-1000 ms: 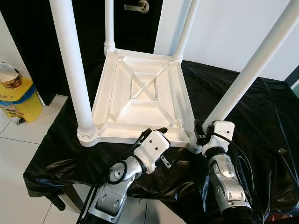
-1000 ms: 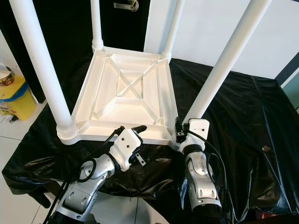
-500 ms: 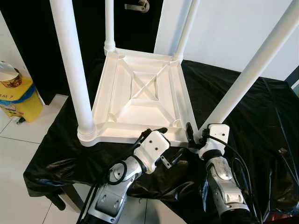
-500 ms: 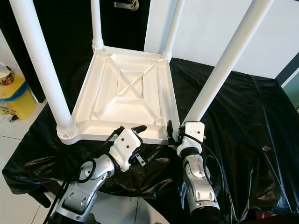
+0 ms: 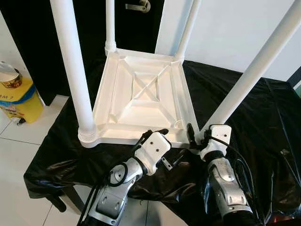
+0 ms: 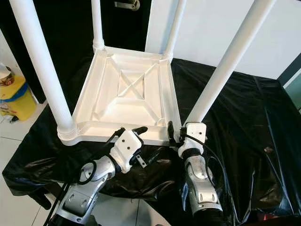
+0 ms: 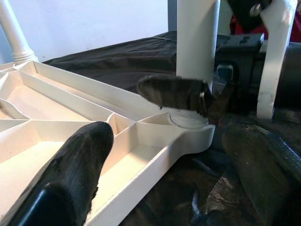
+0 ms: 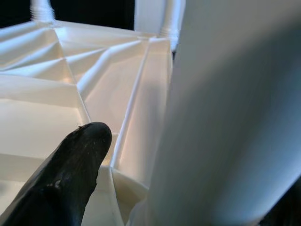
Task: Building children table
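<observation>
A white plastic children's table (image 5: pixel 141 89) lies upside down on a black sheet (image 5: pixel 263 122), with its legs pointing up. My right gripper (image 5: pixel 201 134) is open at the foot of the near right leg (image 5: pixel 244 84). One black finger (image 8: pixel 70 174) stands just left of that leg with a gap to it; the leg hides the other finger. My left gripper (image 5: pixel 169 143) is open at the table's front rim (image 7: pixel 141 174). Its upper finger (image 7: pixel 70 179) lies over the rim and its lower finger (image 7: pixel 263 165) hangs above the sheet.
The near left leg (image 5: pixel 75 70) rises close to my left arm. A yellow bin (image 5: pixel 16 96) with a paper cup on it stands on the white tiles at the left. A dark door with a handle (image 5: pixel 138 5) is behind. The sheet's front edge drops off near my arms.
My right gripper has turned and slid a little left around the foot of the near right leg. The left gripper has stayed in place.
</observation>
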Motion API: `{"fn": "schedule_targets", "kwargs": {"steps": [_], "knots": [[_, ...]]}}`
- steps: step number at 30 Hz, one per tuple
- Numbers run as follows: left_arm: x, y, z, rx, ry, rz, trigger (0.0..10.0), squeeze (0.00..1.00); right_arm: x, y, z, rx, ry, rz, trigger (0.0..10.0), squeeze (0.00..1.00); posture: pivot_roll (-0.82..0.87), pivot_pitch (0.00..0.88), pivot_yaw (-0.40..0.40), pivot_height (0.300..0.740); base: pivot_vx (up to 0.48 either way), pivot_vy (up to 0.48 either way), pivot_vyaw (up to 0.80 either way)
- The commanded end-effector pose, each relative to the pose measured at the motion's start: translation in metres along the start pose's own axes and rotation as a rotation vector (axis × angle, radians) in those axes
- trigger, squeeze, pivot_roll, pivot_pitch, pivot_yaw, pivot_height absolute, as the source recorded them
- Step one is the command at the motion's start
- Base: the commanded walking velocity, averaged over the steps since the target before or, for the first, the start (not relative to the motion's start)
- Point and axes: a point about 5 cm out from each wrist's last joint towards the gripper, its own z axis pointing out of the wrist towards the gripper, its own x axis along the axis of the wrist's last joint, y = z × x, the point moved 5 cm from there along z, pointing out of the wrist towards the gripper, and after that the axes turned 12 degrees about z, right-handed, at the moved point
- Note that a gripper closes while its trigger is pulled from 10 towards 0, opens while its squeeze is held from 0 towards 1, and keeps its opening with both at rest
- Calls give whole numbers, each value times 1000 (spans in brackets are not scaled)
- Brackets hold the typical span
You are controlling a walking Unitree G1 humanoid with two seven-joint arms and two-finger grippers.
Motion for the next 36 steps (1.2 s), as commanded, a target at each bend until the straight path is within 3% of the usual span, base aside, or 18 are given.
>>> {"fn": "schedule_targets", "kwargs": {"steps": [1, 5, 10, 14, 16, 22, 23, 24, 25, 36], "knots": [[0, -3, 2, 63, -14, 4, 10000, 0, 4, 6, -2, 40, -4, 3, 10000, 0, 187, 36, -180, 740, 0, 0, 0], [0, -3, 2, 60, -14, 5, 10000, 0, 8, 10, -3, 79, -10, -2, 10000, 0, 187, 35, -177, 740, 0, 0, 0], [0, -2, 2, 46, -13, 8, 10000, 0, 16, 16, -1, 226, -44, -36, 10000, 0, 181, 28, -160, 740, 0, 0, 0], [0, -1, 2, 37, -12, 9, 10000, 0, 18, 15, 2, 291, -62, -56, 10000, 0, 179, 26, -155, 740, 0, 0, 0], [0, 0, 2, 26, -10, 13, 10000, 0, 16, 12, 7, 380, -102, -80, 10000, 0, 178, 22, -148, 740, 0, 0, 0], [1, -1, 3, 22, -8, 16, 10000, 0, 14, 10, 11, 440, -140, -101, 10000, 0, 180, 17, -147, 740, 0, 0, 0], [1, -1, 3, 22, -8, 17, 10000, 0, 11, 9, 13, 453, -153, -108, 7843, 0, 189, 12, -151, 740, 0, 0, 0], [1, -1, 3, 22, -8, 17, 10000, 0, 11, 9, 13, 453, -153, -108, 7843, 0, 189, 12, -151, 740, 0, 0, 0], [1, 0, 3, 23, -8, 17, 10000, 0, 8, 9, 15, 472, -171, -116, 0, 0, 194, 10, -153, 740, 0, 0, 0], [1, 0, 1, 30, -11, 17, 10000, 0, 0, 15, 11, 436, -188, -105, 0, 0, 199, 9, -160, 740, 0, 0, 0]]}}
